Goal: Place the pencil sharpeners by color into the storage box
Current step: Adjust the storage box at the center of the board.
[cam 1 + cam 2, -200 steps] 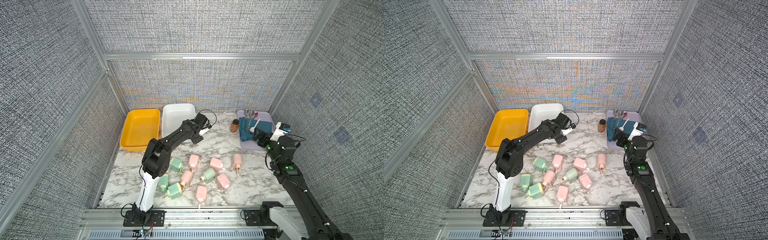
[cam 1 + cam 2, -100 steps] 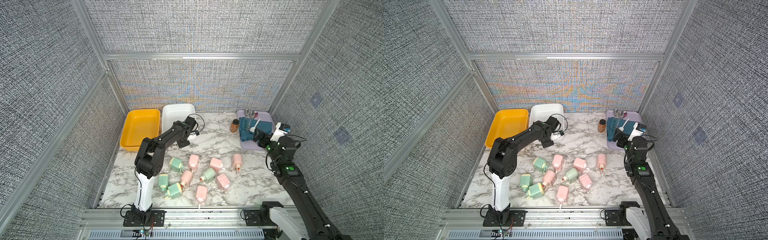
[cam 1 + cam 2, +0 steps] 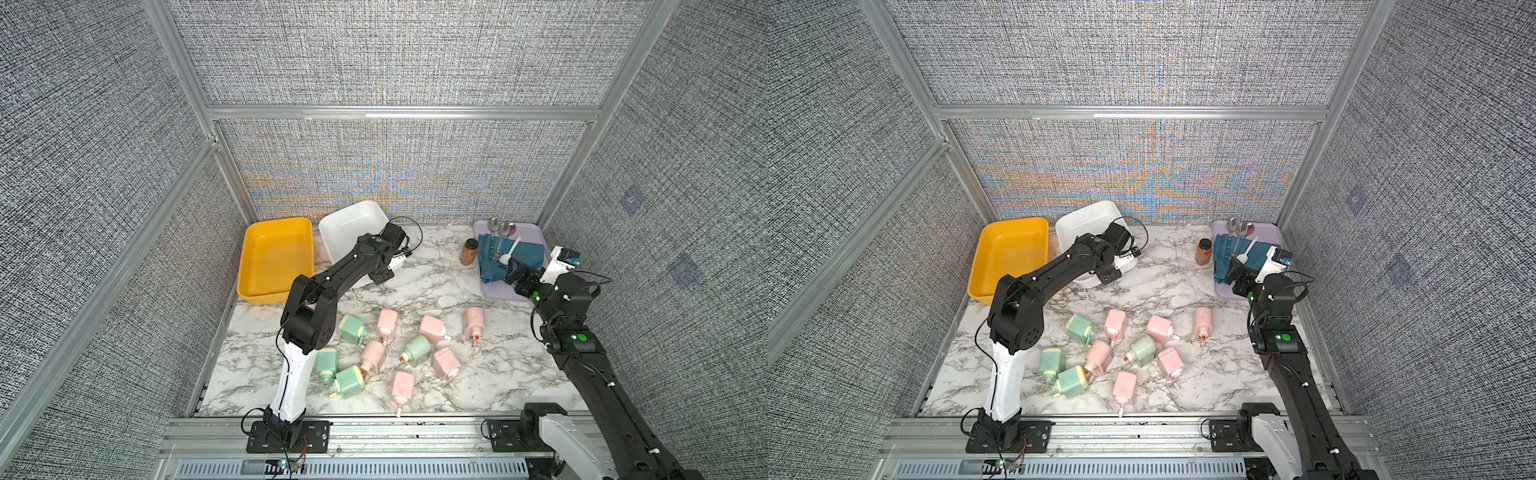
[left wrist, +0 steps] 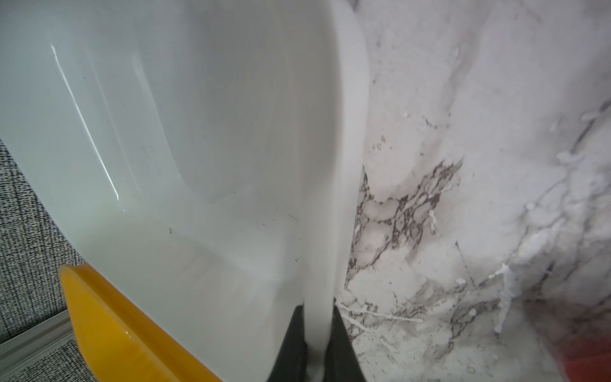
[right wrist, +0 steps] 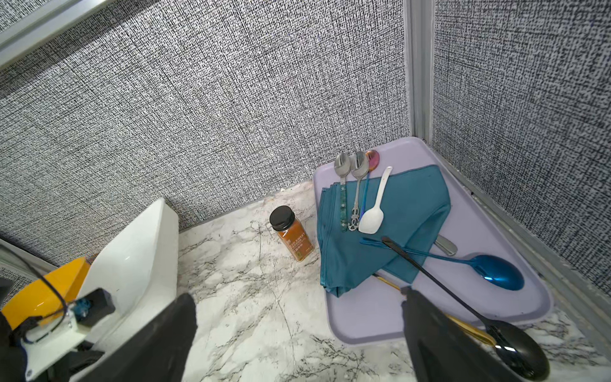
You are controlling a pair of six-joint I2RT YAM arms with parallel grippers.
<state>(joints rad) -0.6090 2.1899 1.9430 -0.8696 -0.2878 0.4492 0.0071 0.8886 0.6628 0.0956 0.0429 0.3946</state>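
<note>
Marble tabletop (image 3: 419, 270) carries everything. Left gripper (image 4: 316, 317) pinches the rim of the white bin (image 4: 198, 132), which sits tipped beside the yellow bin (image 3: 274, 257). Probably best: drag it low and slowly toward the pencil sharpeners (image 3: 417, 350), all loose near the front; right gripper (image 5: 297, 301) hangs spread.

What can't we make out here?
Left jaws on the white bin: hidden under the wrist in both top views.
Jar label: too small to read in both top views.
Gold utensil: mostly under cloth and one right jaw, right wrist view.
Red patch: blurred, cut by the left wrist view's edge.
</note>
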